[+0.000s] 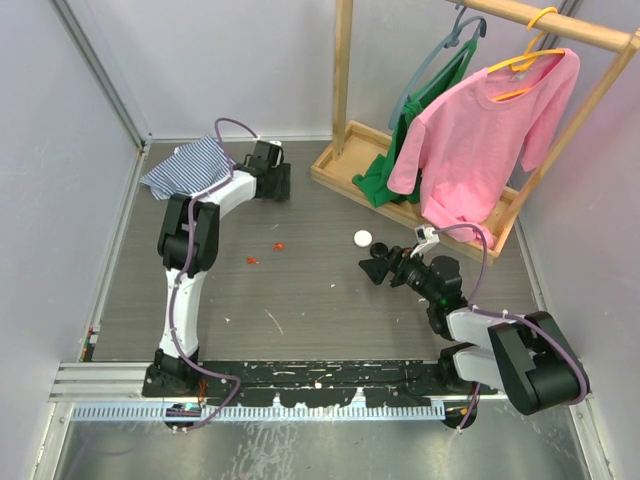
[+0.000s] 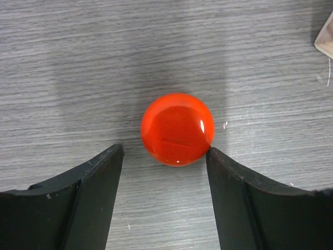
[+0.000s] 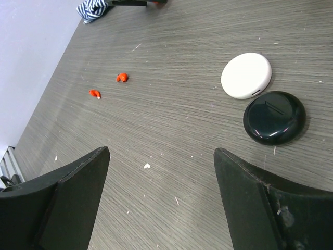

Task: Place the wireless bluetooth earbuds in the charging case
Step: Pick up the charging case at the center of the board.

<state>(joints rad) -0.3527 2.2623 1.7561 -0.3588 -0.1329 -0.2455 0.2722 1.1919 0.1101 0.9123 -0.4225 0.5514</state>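
Two tiny red-orange earbuds (image 3: 122, 77) (image 3: 94, 94) lie apart on the grey table, also seen in the top view (image 1: 279, 246) (image 1: 252, 261). A round red-orange case (image 2: 177, 128) lies shut on the table at the far back, just ahead of my left gripper (image 2: 164, 151). That gripper is open, with its right fingertip (image 2: 218, 161) at the case's edge. My right gripper (image 3: 161, 152) is open and empty, low over the table and well short of the earbuds. No black or white earbuds show.
A white round puck (image 3: 246, 75) and a black round puck (image 3: 274, 116) lie side by side ahead-right of my right gripper. A striped cloth (image 1: 190, 165) lies at the back left. A wooden clothes rack (image 1: 345, 165) with a pink shirt (image 1: 480, 130) stands at the back right.
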